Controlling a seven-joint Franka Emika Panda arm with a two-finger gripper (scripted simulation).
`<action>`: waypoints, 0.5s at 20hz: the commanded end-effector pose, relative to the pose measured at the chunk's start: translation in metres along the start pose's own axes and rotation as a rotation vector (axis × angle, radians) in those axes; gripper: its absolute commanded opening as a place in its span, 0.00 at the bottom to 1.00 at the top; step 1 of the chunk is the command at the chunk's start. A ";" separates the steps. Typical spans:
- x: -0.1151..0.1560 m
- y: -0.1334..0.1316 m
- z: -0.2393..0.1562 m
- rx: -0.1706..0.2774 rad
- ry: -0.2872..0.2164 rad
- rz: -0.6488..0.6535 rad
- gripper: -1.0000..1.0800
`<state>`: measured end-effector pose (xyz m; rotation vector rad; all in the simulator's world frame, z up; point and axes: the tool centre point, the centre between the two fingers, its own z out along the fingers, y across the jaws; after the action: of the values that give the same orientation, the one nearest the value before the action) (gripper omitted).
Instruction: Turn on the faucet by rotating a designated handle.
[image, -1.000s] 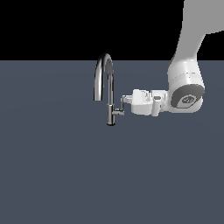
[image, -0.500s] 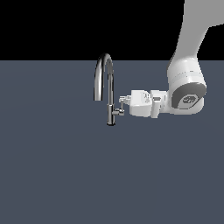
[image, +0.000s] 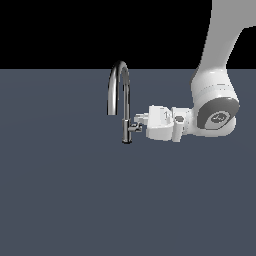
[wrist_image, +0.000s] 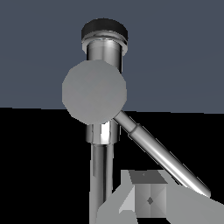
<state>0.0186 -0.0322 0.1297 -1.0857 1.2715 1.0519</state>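
Observation:
The faucet (image: 125, 105) is a slim chrome gooseneck with a high arched spout, standing upright on the dark floor. The handle (image: 133, 125) is a small chrome lever on a short stub low on the body, on the exterior view's right side. My gripper (image: 138, 121) reaches in level from the exterior view's right, with its fingertips at the handle. The jaws look shut and hold nothing. In the wrist view the stub's round end (wrist_image: 94, 92) faces the camera. The lever blade (wrist_image: 162, 159) slants off it, just past my fingertips (wrist_image: 148, 199).
The flat dark grey floor (image: 60, 200) spreads all around the faucet. My white arm (image: 215, 107) rises at the exterior view's right. Nothing else stands in view.
My gripper has moved down and slightly toward the exterior view's left, with its fingertips still at the handle. The faucet body has not moved.

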 end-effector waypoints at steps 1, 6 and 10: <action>0.013 0.018 -0.008 0.004 0.002 0.023 0.00; 0.015 0.016 -0.001 -0.003 -0.003 0.004 0.00; 0.042 0.027 -0.005 0.000 -0.001 0.014 0.00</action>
<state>0.0032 -0.0288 0.1116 -1.0947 1.2501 1.0505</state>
